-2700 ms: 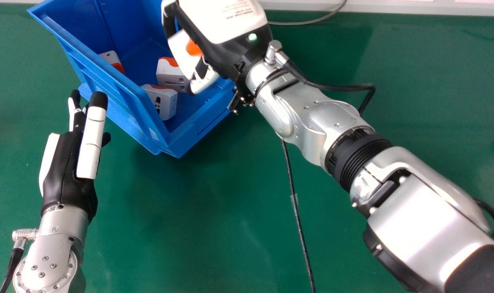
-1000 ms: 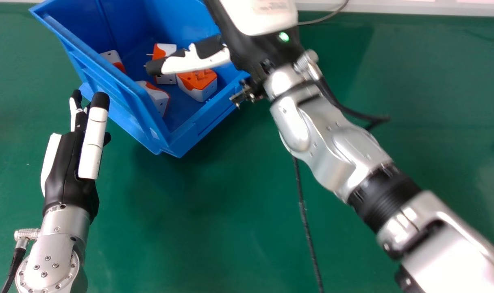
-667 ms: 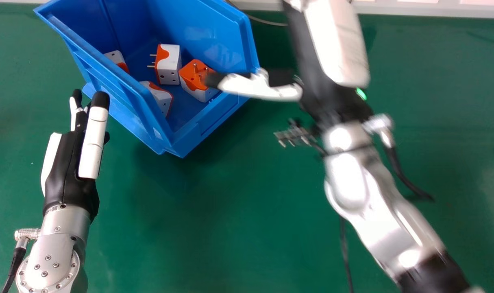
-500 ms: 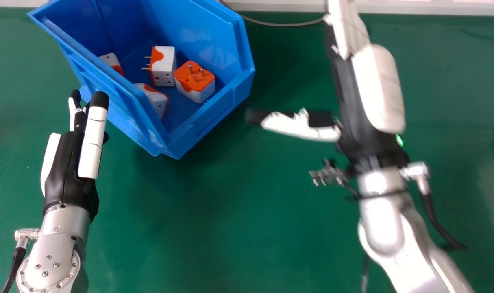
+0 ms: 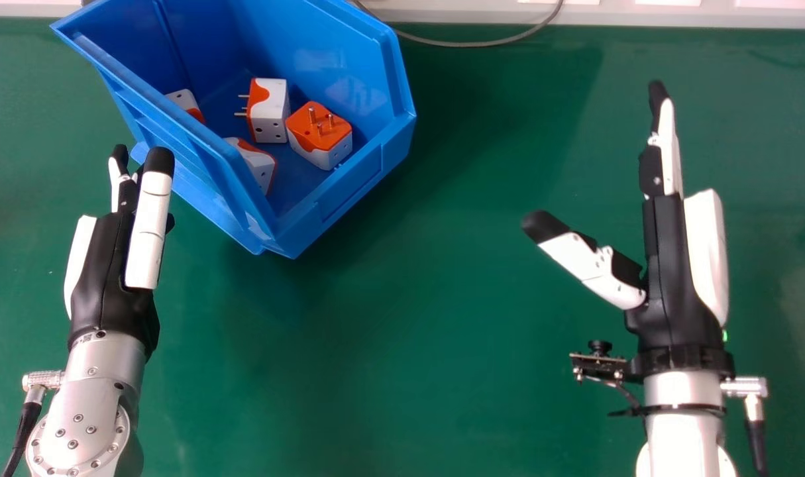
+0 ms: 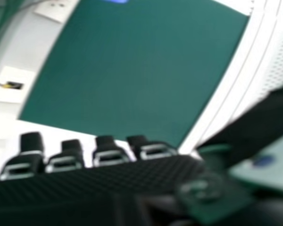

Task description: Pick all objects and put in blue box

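The blue box (image 5: 349,192) stands at the back left of the table in the head view. Inside it lie several white-and-orange plug adapters, among them one with its pins up (image 5: 319,136), one on its side (image 5: 269,112), one by the near-left wall (image 5: 260,169) and one partly hidden behind that wall (image 5: 185,103). My left hand (image 5: 110,265) is open in front of the box's left side, holding nothing. Well right of the box, my right hand (image 5: 670,278) is open and empty, thumb spread toward the box. In the right hand view, my right hand (image 6: 111,155) has its fingers extended.
A green table (image 5: 409,331) carries the box, with free room between the two hands. A grey cable (image 5: 468,44) runs along its back edge. Wall sockets (image 6: 12,84) show beside the table in the right hand view.
My right hand has moved out of the box and far to the right, its fingers now straight. The adapter formerly at that hand lies in the box. The left hand has stayed put.
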### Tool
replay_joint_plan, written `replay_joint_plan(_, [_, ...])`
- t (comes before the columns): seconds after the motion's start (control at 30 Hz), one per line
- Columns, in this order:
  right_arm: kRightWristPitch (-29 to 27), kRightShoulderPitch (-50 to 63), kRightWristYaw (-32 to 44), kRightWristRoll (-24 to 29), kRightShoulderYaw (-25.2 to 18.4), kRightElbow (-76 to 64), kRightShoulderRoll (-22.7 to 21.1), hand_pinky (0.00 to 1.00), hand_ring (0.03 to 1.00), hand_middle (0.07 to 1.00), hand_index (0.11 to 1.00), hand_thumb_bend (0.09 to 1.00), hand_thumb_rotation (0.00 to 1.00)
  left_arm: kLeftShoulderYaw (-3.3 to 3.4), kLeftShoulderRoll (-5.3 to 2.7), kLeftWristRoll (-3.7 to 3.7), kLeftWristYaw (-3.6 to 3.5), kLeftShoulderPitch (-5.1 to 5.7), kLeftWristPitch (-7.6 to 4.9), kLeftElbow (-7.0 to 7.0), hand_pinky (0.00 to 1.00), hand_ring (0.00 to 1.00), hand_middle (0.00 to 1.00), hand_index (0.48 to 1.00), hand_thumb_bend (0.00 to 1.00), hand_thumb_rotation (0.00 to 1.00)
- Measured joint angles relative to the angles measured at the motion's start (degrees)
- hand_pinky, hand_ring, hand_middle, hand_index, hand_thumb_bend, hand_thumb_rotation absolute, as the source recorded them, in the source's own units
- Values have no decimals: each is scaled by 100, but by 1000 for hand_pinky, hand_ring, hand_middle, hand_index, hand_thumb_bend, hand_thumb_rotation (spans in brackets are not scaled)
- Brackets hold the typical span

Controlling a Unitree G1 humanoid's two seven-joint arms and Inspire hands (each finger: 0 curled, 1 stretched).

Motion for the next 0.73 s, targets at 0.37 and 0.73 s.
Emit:
replay_joint_plan(0.37, [-582,-55,-40,318,-267,932,375,884,993,1000,1000,861,1000,64,0,-8,-7,11,-1,-15,935,979,1000,1000,812,1000])
replay_joint_plan(0.73, [-938,-331,-13,135,-276,1308,301,893,992,1000,1000,876,1000,153,7,-11,-5,8,0,2,929,976,1000,1000,812,988])
